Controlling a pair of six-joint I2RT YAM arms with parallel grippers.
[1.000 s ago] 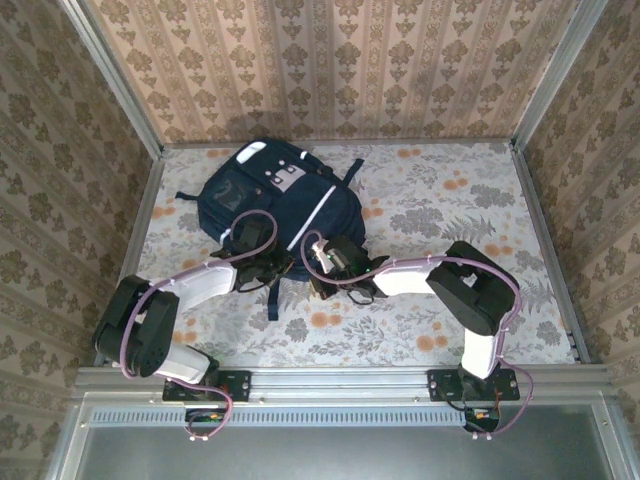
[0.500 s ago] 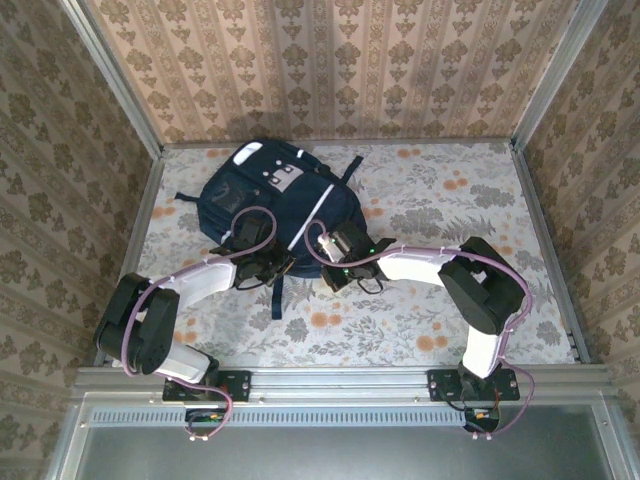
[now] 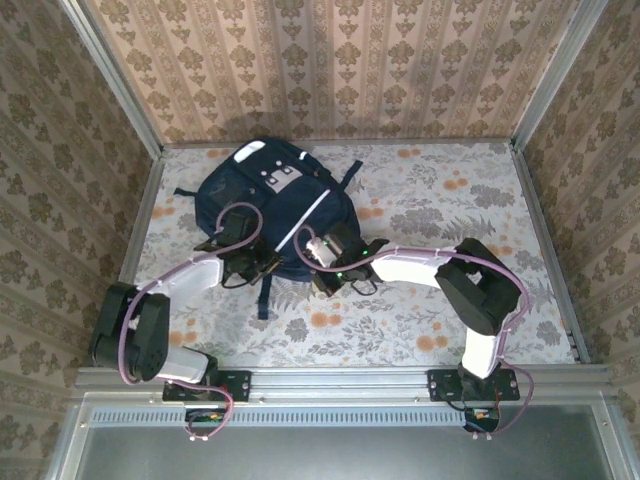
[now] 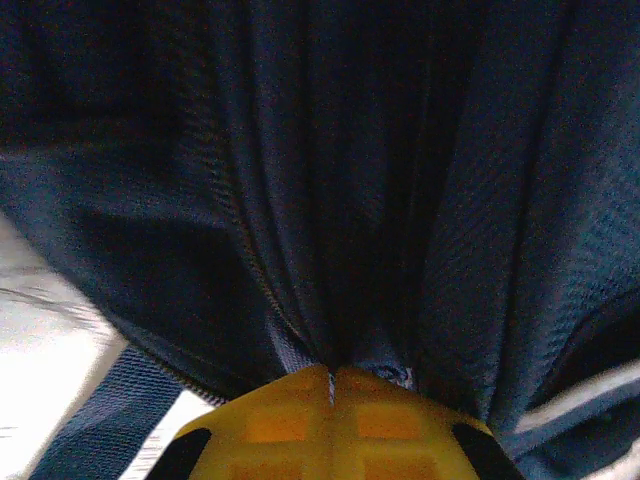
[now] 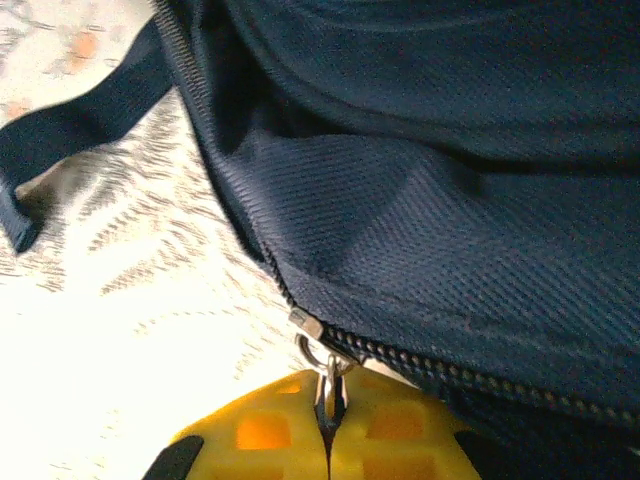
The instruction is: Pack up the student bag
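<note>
Navy student bag (image 3: 285,200), loose strap (image 3: 264,300), floral table (image 3: 450,200)

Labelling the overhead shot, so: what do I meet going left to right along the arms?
Left arm's elbow, left claw pinching the student bag, right claw on its zipper pull, right arm's elbow.

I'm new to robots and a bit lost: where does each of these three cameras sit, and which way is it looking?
Top: above and behind the arms, looking down on the table, the bag and both arms, with the left gripper and right gripper at the bag's near edge.
Left wrist: on the left arm, facing bag fabric pinched in its yellow fingers.
Right wrist: on the right arm, facing the zipper pull that its fingers clamp.
Shared: all see the bag.
</note>
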